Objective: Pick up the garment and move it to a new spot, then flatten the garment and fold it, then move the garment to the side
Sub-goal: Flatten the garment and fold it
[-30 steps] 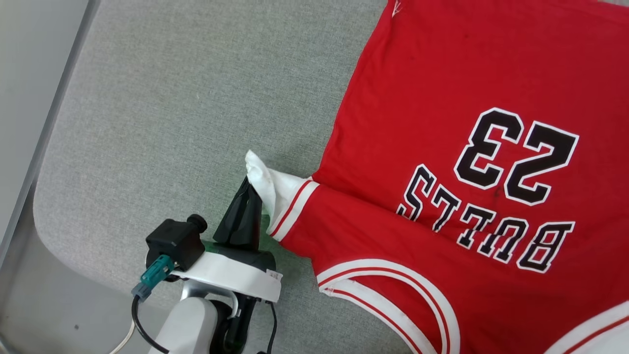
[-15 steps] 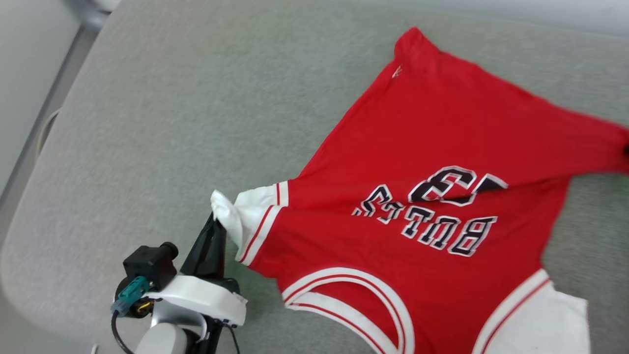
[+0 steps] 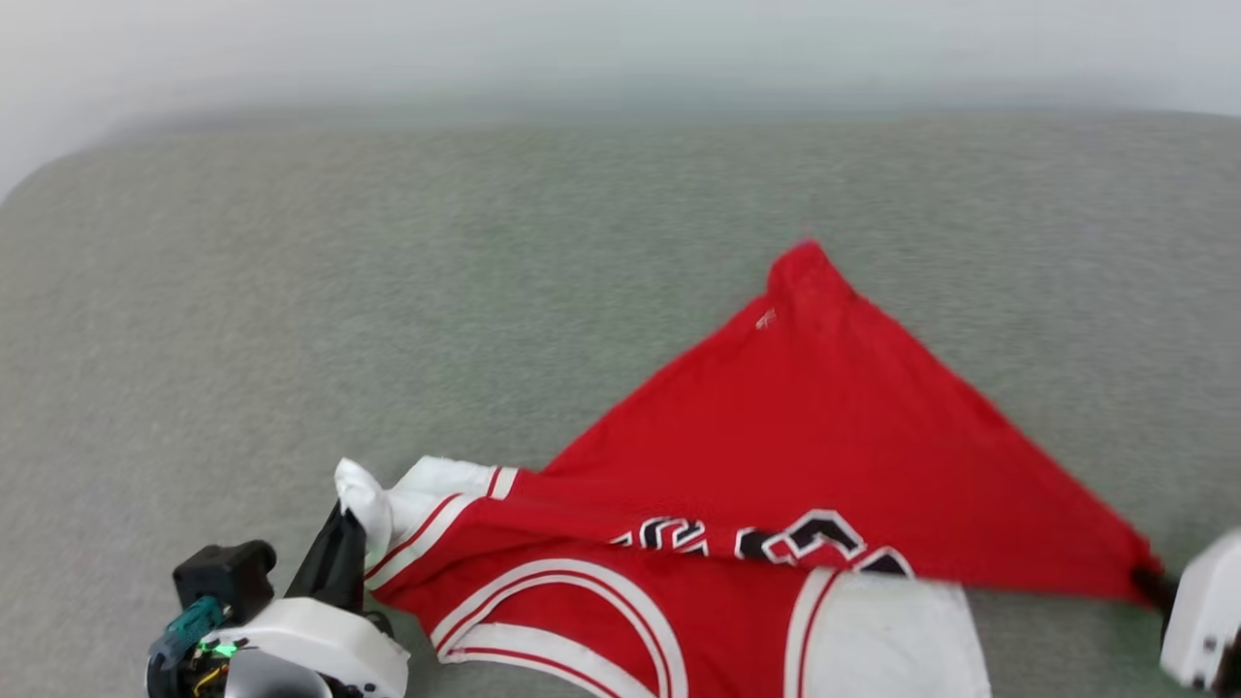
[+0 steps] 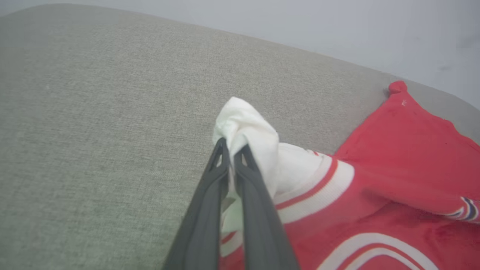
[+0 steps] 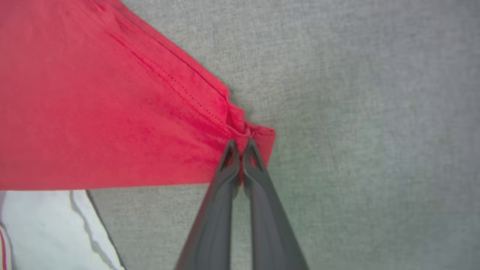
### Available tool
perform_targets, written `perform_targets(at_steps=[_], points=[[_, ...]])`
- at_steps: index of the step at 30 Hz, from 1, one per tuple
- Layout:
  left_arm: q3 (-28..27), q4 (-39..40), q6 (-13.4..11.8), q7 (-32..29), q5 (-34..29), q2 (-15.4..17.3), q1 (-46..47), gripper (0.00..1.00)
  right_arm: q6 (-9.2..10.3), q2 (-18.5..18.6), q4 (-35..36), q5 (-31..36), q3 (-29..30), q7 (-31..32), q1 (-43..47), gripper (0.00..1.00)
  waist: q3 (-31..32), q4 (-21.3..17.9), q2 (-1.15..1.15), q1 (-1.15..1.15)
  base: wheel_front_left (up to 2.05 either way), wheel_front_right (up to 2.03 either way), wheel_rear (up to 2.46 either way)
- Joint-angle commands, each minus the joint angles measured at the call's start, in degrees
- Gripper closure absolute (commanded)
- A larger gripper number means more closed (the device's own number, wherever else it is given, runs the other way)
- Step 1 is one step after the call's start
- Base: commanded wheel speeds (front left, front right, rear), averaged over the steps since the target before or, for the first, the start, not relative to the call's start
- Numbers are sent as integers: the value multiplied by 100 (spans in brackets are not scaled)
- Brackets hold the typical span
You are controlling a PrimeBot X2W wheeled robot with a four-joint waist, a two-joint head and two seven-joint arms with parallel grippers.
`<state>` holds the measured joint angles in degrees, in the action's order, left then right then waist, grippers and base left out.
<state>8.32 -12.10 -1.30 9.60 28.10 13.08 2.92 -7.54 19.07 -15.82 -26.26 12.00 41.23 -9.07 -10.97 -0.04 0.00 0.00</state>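
1. Viewing garment [image 3: 824, 427], a red jersey with white side panels, lying on grey surface [image 3: 388, 291], from lower left to lower right of head view.
2. Pinching a bunched white corner beside the red-striped armhole trim with left fingers [image 4: 219, 165], tips pressed together on the cloth, at lower left of head view.
3. Pinching a stitched red corner with right fingers [image 5: 229, 157], tips pressed tight on gathered fabric, at lower right edge of head view.
4. Showing the red panel doubled over as a triangle, peak pointing away from the robot, fold edge running roughly from one pinch to the other.
5. Hiding part of the black, white-outlined print under that fold edge; characters not readable.
6. Showing curved red-and-white neckline trim [image 3: 572, 601] and a white side panel [image 3: 882, 630] lying flat on the surface, nearest the robot.
7. Blurring in head view; far edge of surface soft.
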Motion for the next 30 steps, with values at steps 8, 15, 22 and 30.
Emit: perform_targets(at_steps=[8,15,22,30], points=[[-136,35,-84,-162,150,182,-292,100,9,-1043,842,223,385,-109,1491,100,429,-673,0,0,0,0,0],[-65,79,-96,-215,164,181,-294,100,8,-1436,938,87,329,-541,1705,0,469,-627,0,0,0,0,0],[123,228,-56,-246,74,104,-94,100,8,-1510,1066,219,406,-2672,1332,0,443,-322,0,0,0,0,0],[313,441,-67,-82,-47,-18,201,100,8,-1148,451,366,108,-3604,188,0,184,-19,0,0,0,0,0]])
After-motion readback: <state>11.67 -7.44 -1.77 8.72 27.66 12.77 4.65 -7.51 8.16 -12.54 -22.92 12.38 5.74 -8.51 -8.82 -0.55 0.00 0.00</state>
